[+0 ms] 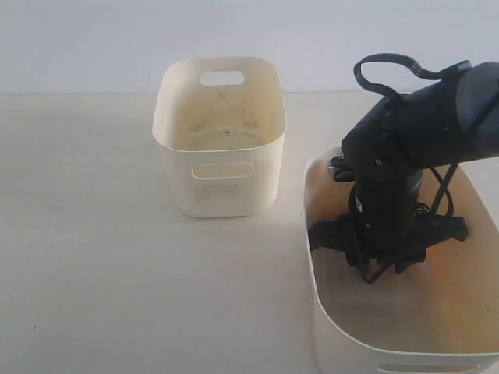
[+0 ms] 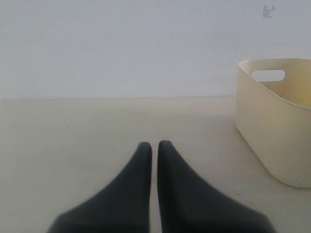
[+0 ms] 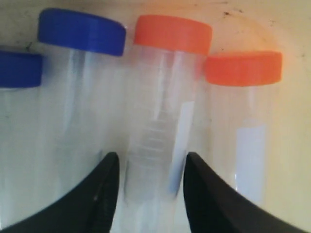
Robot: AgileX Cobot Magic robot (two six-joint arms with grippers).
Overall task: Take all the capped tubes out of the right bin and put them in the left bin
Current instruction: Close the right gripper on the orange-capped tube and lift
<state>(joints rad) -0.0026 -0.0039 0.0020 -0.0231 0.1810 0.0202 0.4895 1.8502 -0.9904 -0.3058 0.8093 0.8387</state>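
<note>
Four capped tubes lie side by side on the floor of the right bin, caps all pointing one way: two blue, two orange-red. None is in the left bin yet. It stands on the tabletop, farther back and to the left, apart from the right bin, with only dark specks on its floor

Right gripper is down inside the right bin. Its jaws are partly open and straddle the body of one orange-capped tube, which lies between a blue-capped neighbour and the other orange one. The jaws sit just beside the tube wall on both sides; cannot tell whether they press on it. The tube lies level with its neighbours, not lifted

Left gripper: jaws drawn together to a thin slit, nothing between them, well up over bare tabletop with the left bin near, off to one side

Step in hand, by my reading: pick of the first tube. Next move calls for a firm close on the tube body without nudging the neighbours, then a straight lift clear of the bin wall. After that, carry left and far until over the left bin, and release
</note>
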